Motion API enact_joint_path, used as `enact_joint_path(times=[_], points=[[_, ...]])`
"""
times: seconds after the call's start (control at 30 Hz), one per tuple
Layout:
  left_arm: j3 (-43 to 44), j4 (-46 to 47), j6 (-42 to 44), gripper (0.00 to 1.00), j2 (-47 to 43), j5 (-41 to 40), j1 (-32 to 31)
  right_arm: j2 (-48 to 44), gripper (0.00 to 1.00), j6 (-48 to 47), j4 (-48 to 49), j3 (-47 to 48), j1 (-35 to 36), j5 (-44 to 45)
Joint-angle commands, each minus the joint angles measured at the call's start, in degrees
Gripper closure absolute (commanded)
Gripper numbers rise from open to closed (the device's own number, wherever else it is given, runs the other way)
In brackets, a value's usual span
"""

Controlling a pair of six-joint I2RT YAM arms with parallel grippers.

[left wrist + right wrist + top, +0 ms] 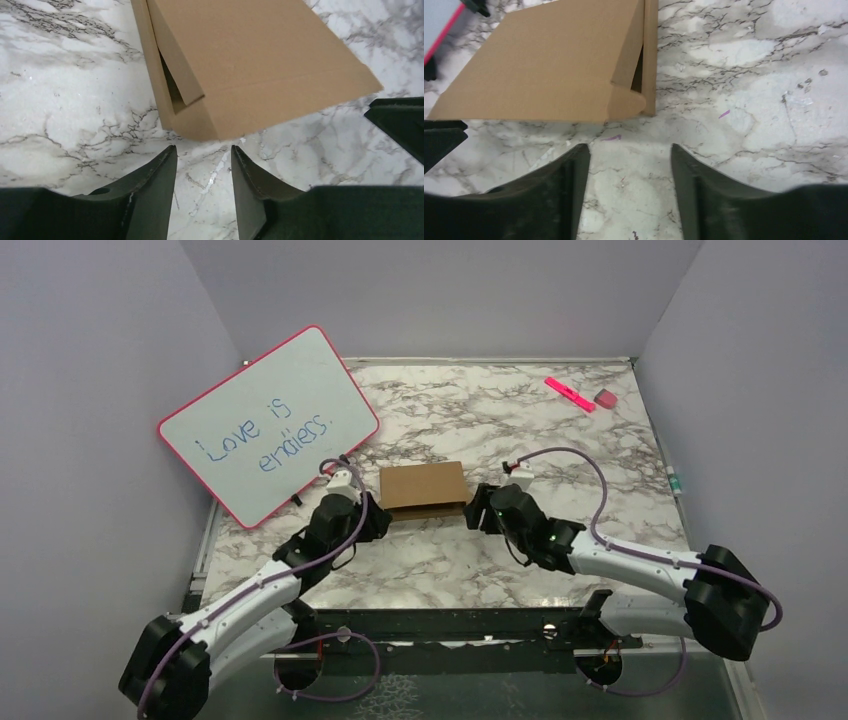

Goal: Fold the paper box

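The paper box (424, 487) is a flat brown cardboard mailer, not yet shut, with its lid still raised at the front and the front flap sticking out, lying on the marble table between my two grippers. In the left wrist view the box (250, 55) shows a side flap tucked loosely at its near left corner. In the right wrist view the box (554, 65) shows the matching flap at its right end. My left gripper (202, 148) is open and empty, just short of the box's near corner. My right gripper (630, 146) is open and empty, just short of the box's right corner.
A pink-framed whiteboard (268, 423) with blue writing leans at the back left, close to the left arm. A pink marker (569, 393) and a pink eraser (605, 398) lie at the back right. The table's near edge carries a black rail (450, 625).
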Motion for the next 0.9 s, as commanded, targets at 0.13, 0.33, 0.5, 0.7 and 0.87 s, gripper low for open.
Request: enact_joint_path(times=[0.13, 0.33, 0.5, 0.7, 0.87], points=[[-3.3, -8.5, -5.5, 0.38, -21.6, 1.4, -0.2, -10.1, 0.21, -5.3, 1.4, -5.4, 0.2, -7.4], [4.0, -16.9, -1.4, 0.33, -25.3, -5.9, -0.2, -13.9, 0.11, -10.8, -2.3, -2.7, 0.2, -5.1], [11.4, -16.9, 3.3, 0.33, -12.9, -10.1, -0.2, -10.9, 0.11, -16.7, -5.3, 3.8, -1.3, -1.1], [12.8, -7.3, 3.0, 0.37, -2.4, -11.6, 0.6, -1.6, 0.15, -20.9, -1.5, 10.6, -9.6, -9.3], [13.5, -3.6, 3.5, 0.45, 4.1, -8.0, 3.9, 8.2, 0.2, -21.3, 0.7, 15.7, -13.5, -17.0]])
